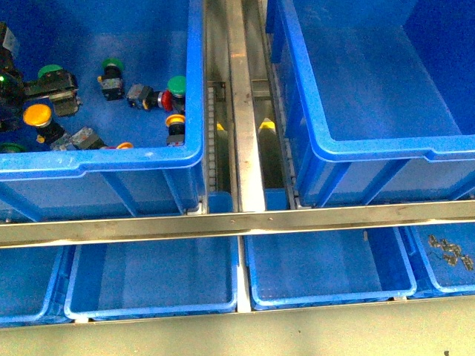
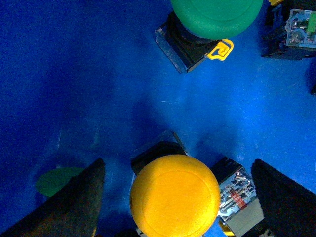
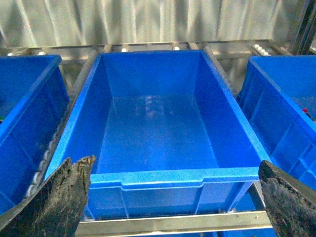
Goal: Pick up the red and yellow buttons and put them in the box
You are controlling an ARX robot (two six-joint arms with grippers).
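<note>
Showing the yellow button end-on in the left wrist view. Its round cap faces the camera, so its long axis runs straight toward the wrist. Only a corner of its black body shows past the cap, and the cap's near edge is cut off by the picture border.

The left gripper is open and holds nothing. Its dark fingers stand one on each side of the yellow button and apart from it, so the button lies directly between them. A grey switch body lies just beside the yellow button, between it and one finger, and may be caught as the jaws close. A green button lies beyond the yellow button, well apart.

How far the fingertips reach below the cap cannot be told.

In the front view a yellow cap, probably the same button, lies on the floor of a crate. The left arm is hard to make out there.

The box stands well to the right of the yellow button, beyond a metal rail. The right gripper faces the box, spread open and empty.
</note>
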